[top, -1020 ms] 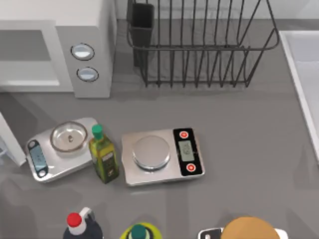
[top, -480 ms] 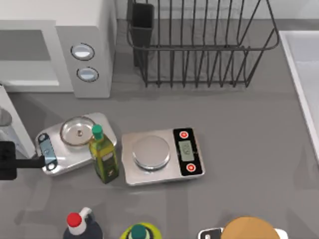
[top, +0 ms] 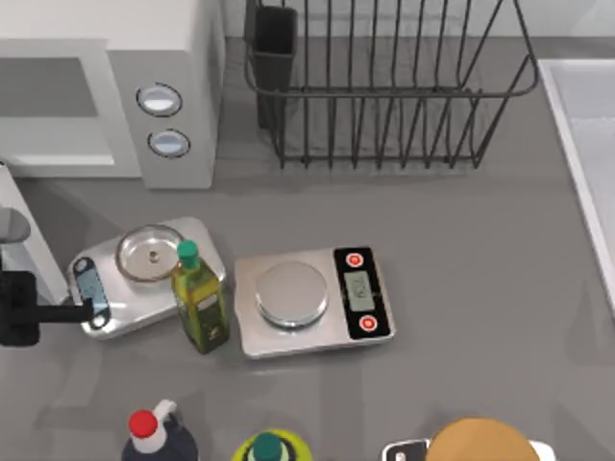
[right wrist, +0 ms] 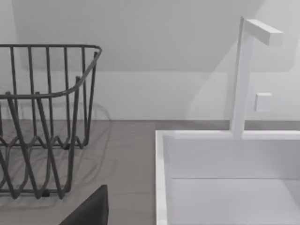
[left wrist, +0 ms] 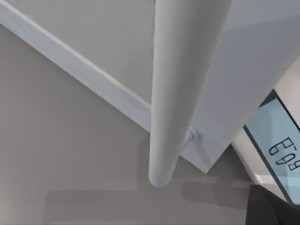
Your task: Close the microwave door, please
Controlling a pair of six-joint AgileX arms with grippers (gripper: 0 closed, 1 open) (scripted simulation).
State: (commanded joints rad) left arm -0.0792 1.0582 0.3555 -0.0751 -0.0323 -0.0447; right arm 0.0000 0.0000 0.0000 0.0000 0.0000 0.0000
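The white microwave [top: 163, 38] stands at the back left with its cavity open and two round knobs on its grey panel. The microwave door [top: 24, 245] juts forward at the table's left edge, with its grey bar handle [top: 10, 226] on the outer side. My left gripper [top: 58, 309] is low at the left edge, just in front of the door, and its dark tip touches the small silver scales [top: 144, 279]. The left wrist view looks closely at the door [left wrist: 253, 56] and handle [left wrist: 183, 84]. A dark part of my right gripper [right wrist: 89, 211] shows near the sink.
An olive-oil bottle [top: 199, 303] stands between the small scales and a larger scales [top: 312, 303]. A wire dish rack [top: 384, 86] sits at the back, a white sink [top: 586, 144] at the right. Two bottles [top: 154, 437] and a round brown object [top: 480, 442] line the front edge.
The door has swung rightward and pushed the small scales to the right and back. My left gripper has come in from the left edge and crept slightly right.
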